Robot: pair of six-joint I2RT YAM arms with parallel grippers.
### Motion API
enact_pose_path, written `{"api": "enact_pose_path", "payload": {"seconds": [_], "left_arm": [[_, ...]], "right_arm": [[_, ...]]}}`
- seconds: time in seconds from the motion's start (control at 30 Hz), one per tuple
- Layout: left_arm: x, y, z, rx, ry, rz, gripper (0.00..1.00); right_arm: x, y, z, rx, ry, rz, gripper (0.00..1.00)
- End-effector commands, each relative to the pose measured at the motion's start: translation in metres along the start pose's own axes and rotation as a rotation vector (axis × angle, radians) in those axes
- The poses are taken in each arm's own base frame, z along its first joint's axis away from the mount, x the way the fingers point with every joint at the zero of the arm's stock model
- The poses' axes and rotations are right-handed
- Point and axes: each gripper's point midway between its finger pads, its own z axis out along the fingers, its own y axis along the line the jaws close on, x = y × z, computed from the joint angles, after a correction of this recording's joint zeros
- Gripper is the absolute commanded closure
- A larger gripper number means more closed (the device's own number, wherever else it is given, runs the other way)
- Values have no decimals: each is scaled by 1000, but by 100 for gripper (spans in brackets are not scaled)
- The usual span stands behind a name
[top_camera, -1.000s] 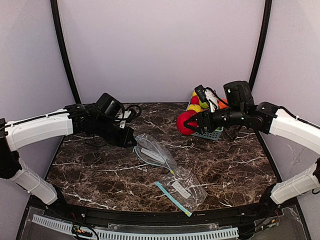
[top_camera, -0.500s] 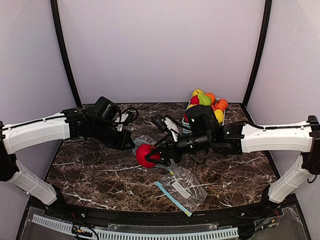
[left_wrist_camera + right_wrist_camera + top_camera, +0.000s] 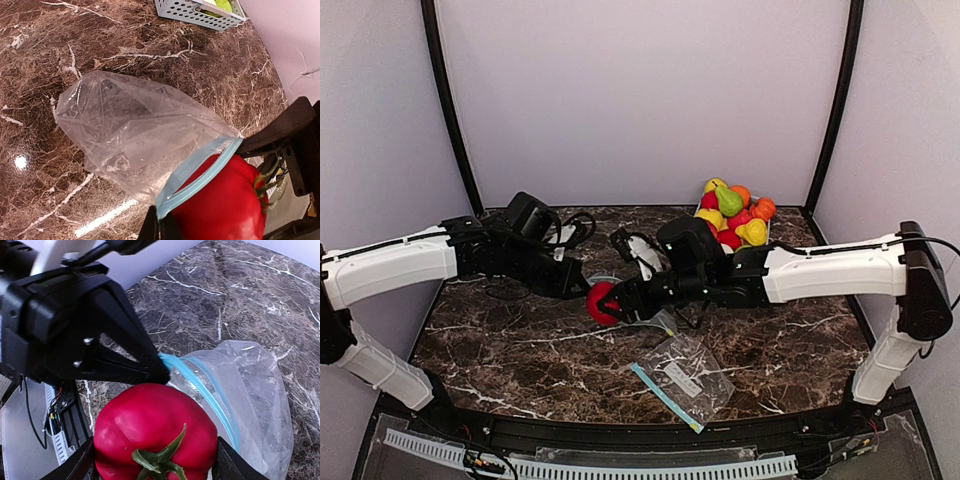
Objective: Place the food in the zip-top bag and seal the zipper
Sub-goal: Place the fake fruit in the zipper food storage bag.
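My right gripper [image 3: 607,303] is shut on a red toy tomato [image 3: 599,301] with a green stem [image 3: 155,432] and holds it at the mouth of a clear zip-top bag [image 3: 638,305]. My left gripper [image 3: 582,284] is shut on the bag's blue zipper rim [image 3: 197,170] and holds the mouth open. In the left wrist view the tomato [image 3: 220,205] sits partly inside the rim. The bag's body [image 3: 135,132] lies on the marble table [image 3: 520,340]. The right gripper [image 3: 155,465] grips the tomato on both sides.
A light-blue slatted basket [image 3: 705,215] at the back right holds several toy fruits, red, green, orange and yellow [image 3: 730,200]. A second clear zip-top bag [image 3: 685,375] with a blue strip lies near the front centre. A black cable shows in front of the left arm.
My right arm carried the tomato from beside the basket leftward and down to the bag's mouth. My left gripper stayed holding the rim.
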Motion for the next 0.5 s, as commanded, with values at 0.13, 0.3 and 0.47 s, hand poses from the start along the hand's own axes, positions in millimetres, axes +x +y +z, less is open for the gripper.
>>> {"api": "enact_pose_path", "payload": {"seconds": [0.13, 0.3, 0.47], "left_arm": [[4, -8, -5, 43, 0, 2, 99], [5, -11, -3, 61, 7, -1, 99], [6, -17, -1, 101, 17, -7, 99]], "right_arm": [[-5, -39, 9, 222, -36, 76, 41], [-2, -50, 14, 271, -40, 91, 41], [-2, -52, 23, 275, -29, 87, 41]]}}
